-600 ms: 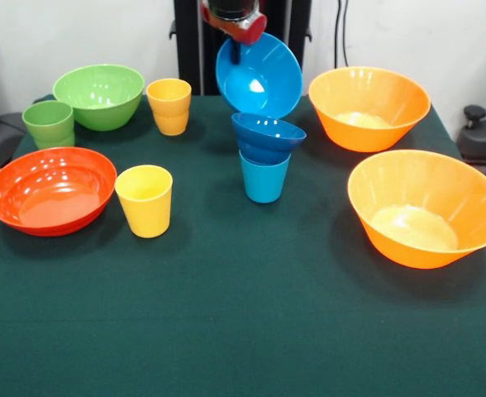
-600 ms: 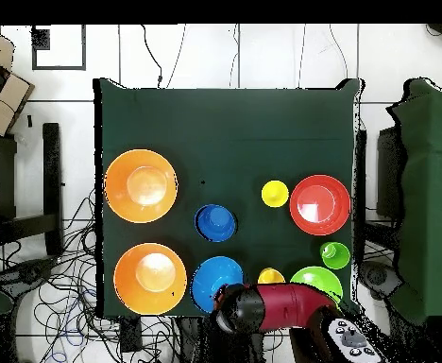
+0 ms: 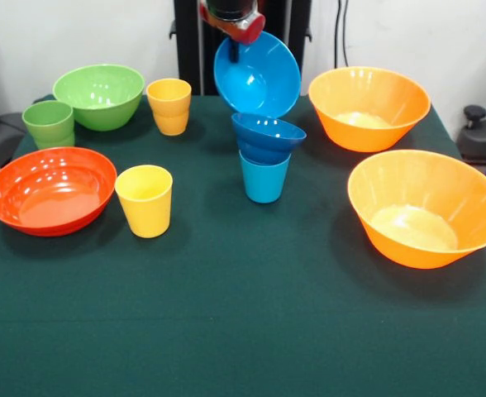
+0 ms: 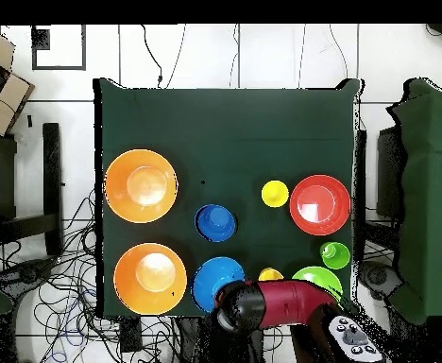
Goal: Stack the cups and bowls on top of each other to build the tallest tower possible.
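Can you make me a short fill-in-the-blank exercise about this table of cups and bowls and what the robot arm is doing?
1. The gripper holds the medium light blue bowl tilted in the air behind the small ____ blue bowl.
2. That small bowl sits on a light blue ____.
3. The two large bowls are ____ in colour.
4. The red-orange bowl stands beside a ____ cup.

Missing words: dark; cup; orange; yellow

A: What lies under everything?
B: A dark green cloth (image 3: pixel 243 331) covering the table.
A: And around it?
B: In the overhead view, tangled black cables (image 4: pixel 59 307) on the white tiled floor (image 4: pixel 244 57), plus a cardboard box (image 4: pixel 0 76) at the upper-left corner.
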### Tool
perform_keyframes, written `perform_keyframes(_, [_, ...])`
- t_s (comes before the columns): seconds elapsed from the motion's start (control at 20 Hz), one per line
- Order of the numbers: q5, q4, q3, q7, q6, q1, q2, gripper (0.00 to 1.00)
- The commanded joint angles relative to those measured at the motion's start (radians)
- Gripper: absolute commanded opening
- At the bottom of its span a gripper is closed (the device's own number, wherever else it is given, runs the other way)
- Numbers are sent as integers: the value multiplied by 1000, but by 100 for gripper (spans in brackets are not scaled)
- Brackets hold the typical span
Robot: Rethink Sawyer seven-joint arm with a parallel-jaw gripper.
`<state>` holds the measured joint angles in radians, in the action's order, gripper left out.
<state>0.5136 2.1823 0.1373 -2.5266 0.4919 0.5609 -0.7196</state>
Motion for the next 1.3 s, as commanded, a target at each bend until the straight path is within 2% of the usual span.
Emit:
perform_keyframes(0.05, [-18, -102, 92, 102, 80, 11, 1, 0])
perform_keyframes(0.55, [-38, -87, 110, 120, 122, 23, -52, 0])
perform_keyframes(1.3, [-52, -77, 135, 117, 167, 30, -89, 0])
